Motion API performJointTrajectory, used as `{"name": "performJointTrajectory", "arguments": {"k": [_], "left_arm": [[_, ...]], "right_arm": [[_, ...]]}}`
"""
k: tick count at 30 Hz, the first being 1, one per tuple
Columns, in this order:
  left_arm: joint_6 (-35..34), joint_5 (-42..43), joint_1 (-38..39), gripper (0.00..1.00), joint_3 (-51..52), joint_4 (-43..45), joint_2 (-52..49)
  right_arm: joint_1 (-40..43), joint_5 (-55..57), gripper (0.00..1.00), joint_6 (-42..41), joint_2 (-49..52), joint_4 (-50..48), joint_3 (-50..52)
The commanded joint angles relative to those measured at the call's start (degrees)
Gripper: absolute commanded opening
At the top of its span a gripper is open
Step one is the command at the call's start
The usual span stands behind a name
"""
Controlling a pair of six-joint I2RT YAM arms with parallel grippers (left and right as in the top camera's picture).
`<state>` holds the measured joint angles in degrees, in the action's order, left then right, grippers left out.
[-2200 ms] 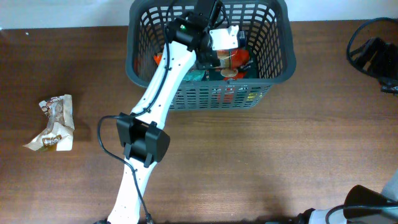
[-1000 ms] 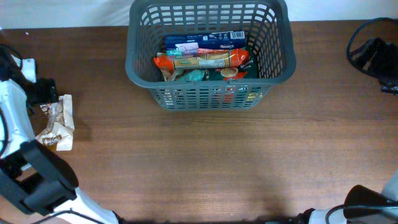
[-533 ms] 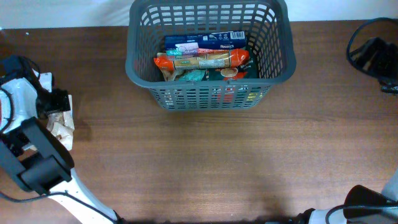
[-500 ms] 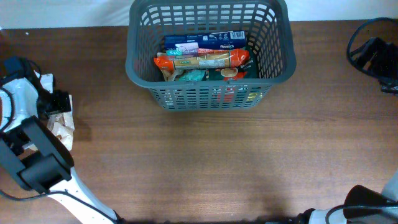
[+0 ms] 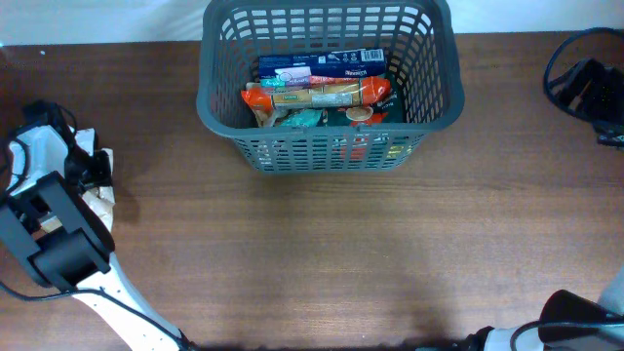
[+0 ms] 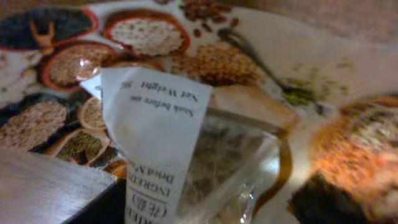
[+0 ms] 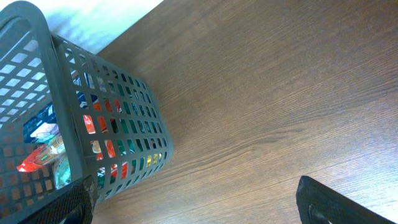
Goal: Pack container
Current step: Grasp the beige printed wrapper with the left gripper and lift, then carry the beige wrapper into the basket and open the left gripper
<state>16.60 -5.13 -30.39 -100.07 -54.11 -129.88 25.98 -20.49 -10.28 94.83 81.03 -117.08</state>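
We are holding left arm (image 5: 54, 229) bent at far left, left pincer (image 5: 93, 168) pointing down, jaw gap hidden. We are resting right arm (image 5: 575, 314) at far right, right pincer (image 7: 196, 208) gaping wide.

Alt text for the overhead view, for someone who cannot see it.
A dark grey basket holding several snack packets sits at the far edge of the table. At the far left, the left gripper is down over one loose packet.

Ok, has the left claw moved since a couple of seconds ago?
Yes. The left claw was above the basket; now it is far off to the basket's left, at the snack packet.
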Motion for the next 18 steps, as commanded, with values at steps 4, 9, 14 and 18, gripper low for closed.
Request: {"name": "performJointTrajectory", "arguments": {"k": [4, 9, 14, 18], "left_arm": [[0.1, 1.4, -0.1, 0.02, -3.1, -1.5, -0.7], [0.1, 13.3, 1.1, 0.02, -16.0, -5.7, 2.2], [0.2, 17.6, 6.4, 0.02, -37.3, -9.4, 5.7], [6.3, 17.8, 12.7, 0.02, -49.2, -9.8, 7.9]], "right_arm": [[0.3, -0.3, 0.99, 0.1, -0.5, 0.0, 0.2], [0.3, -0.3, 0.99, 0.1, -0.5, 0.0, 0.2], [0.3, -0.3, 0.99, 0.1, -0.5, 0.0, 0.2], [0.3, -0.3, 0.99, 0.1, -0.5, 0.0, 0.2]]}}
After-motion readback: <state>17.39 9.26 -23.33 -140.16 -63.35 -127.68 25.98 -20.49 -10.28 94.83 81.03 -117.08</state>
